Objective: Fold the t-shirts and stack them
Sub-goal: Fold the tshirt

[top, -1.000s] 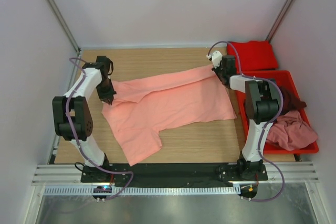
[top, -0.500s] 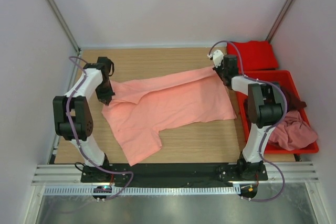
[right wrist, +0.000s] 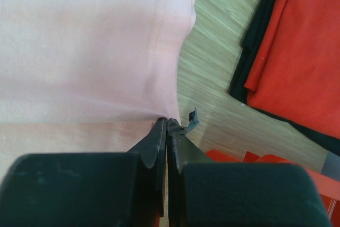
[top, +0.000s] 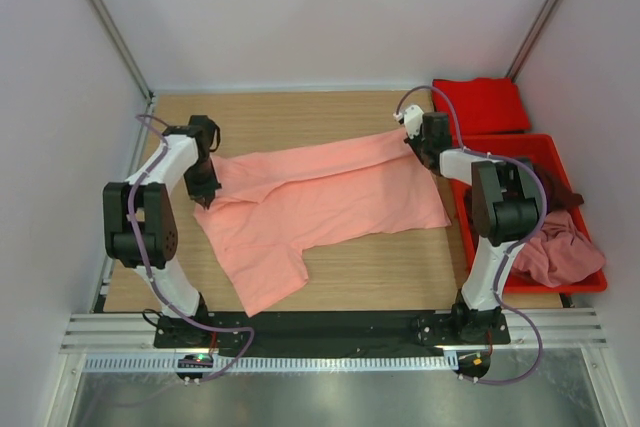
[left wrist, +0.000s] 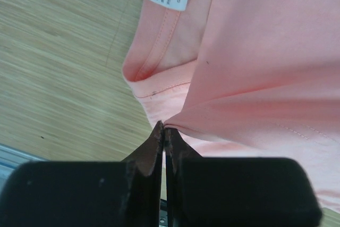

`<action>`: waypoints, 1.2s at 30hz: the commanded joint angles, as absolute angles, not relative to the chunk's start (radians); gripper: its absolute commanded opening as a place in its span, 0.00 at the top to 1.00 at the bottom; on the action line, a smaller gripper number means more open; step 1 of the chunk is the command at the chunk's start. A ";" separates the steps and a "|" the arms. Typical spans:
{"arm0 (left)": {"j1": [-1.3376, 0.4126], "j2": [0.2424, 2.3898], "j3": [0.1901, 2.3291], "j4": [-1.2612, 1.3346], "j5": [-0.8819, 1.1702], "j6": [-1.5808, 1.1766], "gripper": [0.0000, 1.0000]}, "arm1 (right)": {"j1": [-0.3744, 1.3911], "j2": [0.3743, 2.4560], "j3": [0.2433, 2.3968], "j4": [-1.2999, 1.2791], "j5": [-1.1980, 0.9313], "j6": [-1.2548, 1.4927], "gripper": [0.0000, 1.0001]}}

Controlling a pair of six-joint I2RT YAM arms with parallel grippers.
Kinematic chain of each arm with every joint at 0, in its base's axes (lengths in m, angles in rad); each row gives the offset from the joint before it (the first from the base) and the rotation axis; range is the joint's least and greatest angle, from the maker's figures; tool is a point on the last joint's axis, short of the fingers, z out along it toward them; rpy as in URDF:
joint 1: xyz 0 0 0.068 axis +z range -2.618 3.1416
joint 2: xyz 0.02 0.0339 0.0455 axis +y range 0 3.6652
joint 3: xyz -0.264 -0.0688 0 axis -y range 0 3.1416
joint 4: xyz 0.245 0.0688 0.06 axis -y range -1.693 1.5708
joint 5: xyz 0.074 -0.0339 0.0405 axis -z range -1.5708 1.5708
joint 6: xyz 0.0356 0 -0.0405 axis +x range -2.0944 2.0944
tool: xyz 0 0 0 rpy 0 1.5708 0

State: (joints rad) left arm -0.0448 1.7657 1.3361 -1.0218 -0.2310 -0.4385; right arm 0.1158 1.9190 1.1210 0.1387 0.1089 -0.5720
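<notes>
The salmon-pink t-shirt (top: 320, 197) lies spread on the wooden table, its upper long edge lifted and folded over. My left gripper (top: 205, 190) is shut on its left edge; the left wrist view shows the cloth (left wrist: 255, 67) pinched at the fingertips, near the collar and its white label. My right gripper (top: 415, 139) is shut on the shirt's right edge (right wrist: 95, 51). A folded bright red t-shirt (top: 480, 105) lies at the back right. A dark maroon t-shirt (top: 556, 187) and a dusty pink t-shirt (top: 552, 249) lie crumpled in the bin.
The red plastic bin (top: 470, 212) stands along the table's right side, close to the right arm. White walls enclose the table on three sides. Bare wood (top: 300, 117) shows behind the shirt.
Both grippers have drawn the held upper edge of the salmon-pink shirt a little toward the near side, the left gripper moving down and the right gripper shifting slightly nearer.
</notes>
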 commanded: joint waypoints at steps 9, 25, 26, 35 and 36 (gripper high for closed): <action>-0.067 1.717 1.315 -1.049 -0.236 -0.471 0.81 | 0.115 1.789 1.106 0.071 0.164 -0.462 0.71; -0.048 1.905 1.613 -0.850 -0.183 -0.520 0.59 | 0.121 1.923 1.348 -0.096 -0.008 0.029 0.62; -0.043 1.964 1.638 -0.857 -0.176 -0.520 0.59 | 0.120 1.940 1.368 -0.124 -0.005 0.097 0.62; -0.006 2.143 1.746 -0.882 -0.204 -0.522 0.56 | 0.127 2.058 1.451 -0.316 0.167 0.222 0.64; -0.005 2.173 1.771 -0.890 -0.221 -0.522 0.56 | 0.127 2.065 1.456 -0.330 0.190 0.232 0.64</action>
State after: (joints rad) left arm -0.0227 2.1582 1.6943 -0.8951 -0.1909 -0.5129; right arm 0.1226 2.0483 1.4124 -0.2657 0.0814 0.1600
